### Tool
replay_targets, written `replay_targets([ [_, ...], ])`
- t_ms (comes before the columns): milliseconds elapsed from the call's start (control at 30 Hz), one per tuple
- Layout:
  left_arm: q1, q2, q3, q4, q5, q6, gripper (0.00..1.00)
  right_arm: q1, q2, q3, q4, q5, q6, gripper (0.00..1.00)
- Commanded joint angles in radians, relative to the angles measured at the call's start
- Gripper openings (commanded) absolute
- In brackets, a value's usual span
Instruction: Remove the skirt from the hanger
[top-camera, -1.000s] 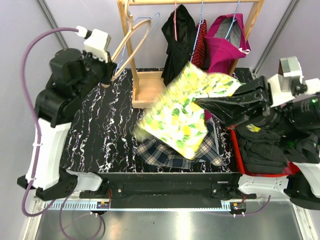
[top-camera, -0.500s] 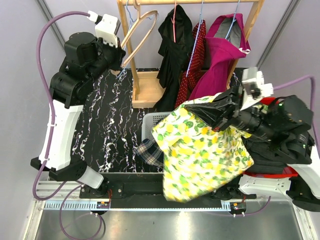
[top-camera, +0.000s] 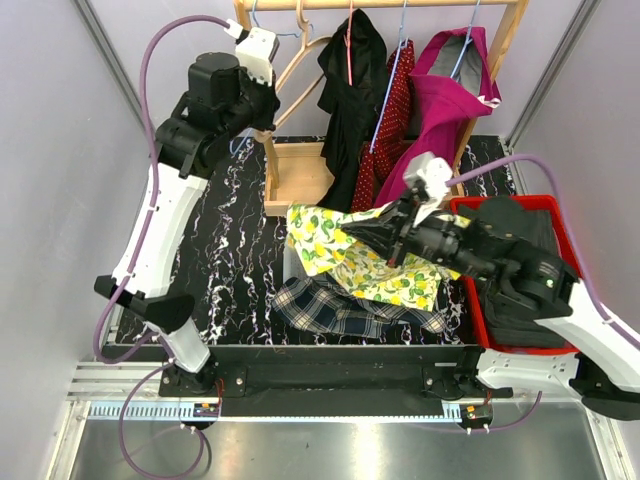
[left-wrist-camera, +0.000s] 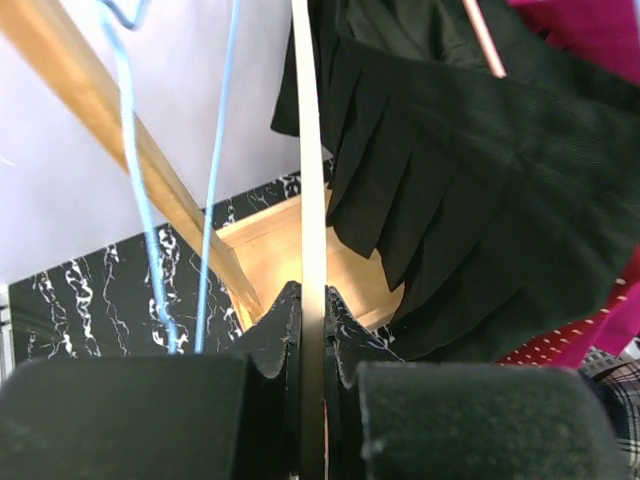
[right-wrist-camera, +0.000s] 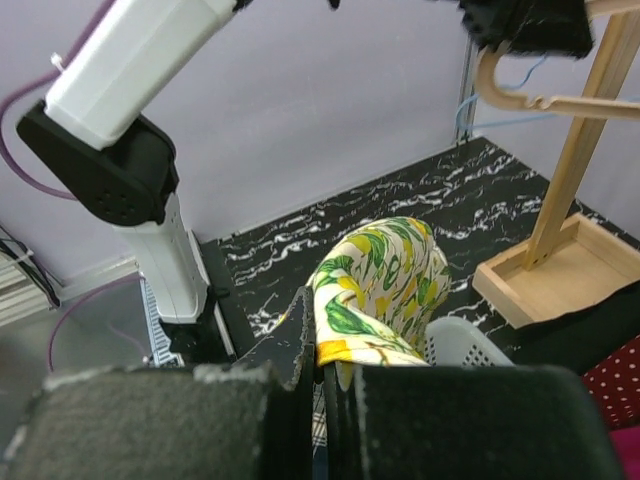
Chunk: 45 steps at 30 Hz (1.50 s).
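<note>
My right gripper (top-camera: 385, 232) is shut on the white skirt with yellow lemons and green leaves (top-camera: 352, 255). The skirt hangs from the fingers over the white basket (right-wrist-camera: 468, 345) and drapes onto it. In the right wrist view the cloth (right-wrist-camera: 380, 290) is pinched between the closed jaws (right-wrist-camera: 322, 372). My left gripper (top-camera: 268, 88) is shut on the bare wooden hanger (top-camera: 300, 50), high up at the wooden rack's rail. In the left wrist view the hanger's bar (left-wrist-camera: 311, 200) runs straight up out of the closed jaws (left-wrist-camera: 312, 330).
The wooden rack (top-camera: 298, 170) holds a black garment (top-camera: 350, 90), a red dotted one (top-camera: 392, 110) and a magenta one (top-camera: 440, 100). A plaid cloth (top-camera: 330, 308) lies below the basket. A red bin (top-camera: 478, 205) of dark clothes stands at right. Blue wire hangers (left-wrist-camera: 125, 160) hang nearby.
My right gripper has lowered the lemon skirt over the basket. My left gripper has moved the empty hanger across to the rack's rail.
</note>
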Motion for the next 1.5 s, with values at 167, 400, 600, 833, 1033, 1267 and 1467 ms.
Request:
replay_targets([
  [167,0.051,0.017,-0.012,0.145,0.023,-0.049,0.0,0.003,0.021,-0.165,0.091,0.008,0.036,0.0],
  [400,0.054,-0.097,-0.247,0.234,0.015,-0.032,0.0,0.002,0.042,-0.318,0.109,0.132,0.057,0.0],
  [600,0.052,-0.173,-0.328,0.24,0.039,-0.023,0.58,-0.011,0.093,-0.484,0.13,0.183,0.206,0.0],
  [833,0.054,-0.219,-0.362,0.241,0.038,0.002,0.99,-0.128,0.128,-0.639,0.178,0.086,0.459,0.0],
  [1033,0.049,-0.261,-0.383,0.238,0.041,-0.014,0.99,-0.316,0.26,-0.783,0.308,-0.176,0.71,0.0],
  [1267,0.041,-0.313,-0.33,0.156,0.067,-0.014,0.99,-0.389,0.669,-0.867,0.564,-0.468,0.938,0.0],
  [1467,0.017,-0.318,-0.219,0.091,0.079,-0.012,0.99,-0.383,0.667,-0.872,0.45,-0.377,0.86,0.02],
])
